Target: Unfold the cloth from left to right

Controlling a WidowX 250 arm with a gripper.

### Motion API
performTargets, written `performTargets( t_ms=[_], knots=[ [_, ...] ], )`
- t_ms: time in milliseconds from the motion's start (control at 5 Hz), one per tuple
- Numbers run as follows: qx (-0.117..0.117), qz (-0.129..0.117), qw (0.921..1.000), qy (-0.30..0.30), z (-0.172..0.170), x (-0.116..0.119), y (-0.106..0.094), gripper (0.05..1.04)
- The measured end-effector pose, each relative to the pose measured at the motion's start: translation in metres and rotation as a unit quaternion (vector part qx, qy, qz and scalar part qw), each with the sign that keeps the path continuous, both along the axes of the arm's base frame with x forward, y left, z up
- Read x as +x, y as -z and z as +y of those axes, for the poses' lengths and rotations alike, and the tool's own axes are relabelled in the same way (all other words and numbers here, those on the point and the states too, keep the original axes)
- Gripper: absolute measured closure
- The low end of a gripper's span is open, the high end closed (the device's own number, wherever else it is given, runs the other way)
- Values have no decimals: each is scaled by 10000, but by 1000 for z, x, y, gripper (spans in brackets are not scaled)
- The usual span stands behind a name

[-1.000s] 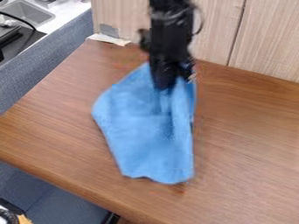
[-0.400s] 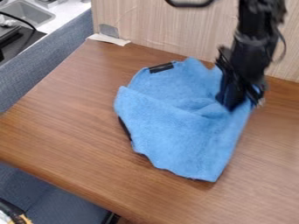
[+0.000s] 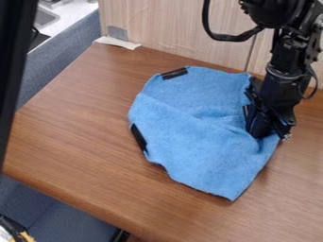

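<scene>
- Blue cloth (image 3: 189,142): part folded, on tbl (image 3: 69,127).
- Gripper (image 3: 260,134): touching cloth's R side; can't tell if spread or pinching.
- Blk strips (image 3: 138,137): cloth's L side.

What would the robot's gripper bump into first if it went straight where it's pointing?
The gripper points down, so the blue cloth would probably come first, then the wooden table under it. They may already be touching; depth is hard to judge.
</scene>
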State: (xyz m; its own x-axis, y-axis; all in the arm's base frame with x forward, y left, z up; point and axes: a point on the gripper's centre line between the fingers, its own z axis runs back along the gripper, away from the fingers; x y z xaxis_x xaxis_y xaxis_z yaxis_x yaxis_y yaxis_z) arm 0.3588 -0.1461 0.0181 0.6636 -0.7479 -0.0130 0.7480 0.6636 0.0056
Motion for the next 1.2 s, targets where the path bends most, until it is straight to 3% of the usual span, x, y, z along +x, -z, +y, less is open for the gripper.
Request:
performTargets(
  t_ms=[200,600,800,1200],
  knots=[
    [-2,68,10000,38,0,-2,0,777],
    [-8,86,10000,-8,3,-11,-2,215],
    [-35,89,10000,-23,3,-13,-7,57],
    [-224,-223,9995,-48,2,-16,-44,77]
  ],
)
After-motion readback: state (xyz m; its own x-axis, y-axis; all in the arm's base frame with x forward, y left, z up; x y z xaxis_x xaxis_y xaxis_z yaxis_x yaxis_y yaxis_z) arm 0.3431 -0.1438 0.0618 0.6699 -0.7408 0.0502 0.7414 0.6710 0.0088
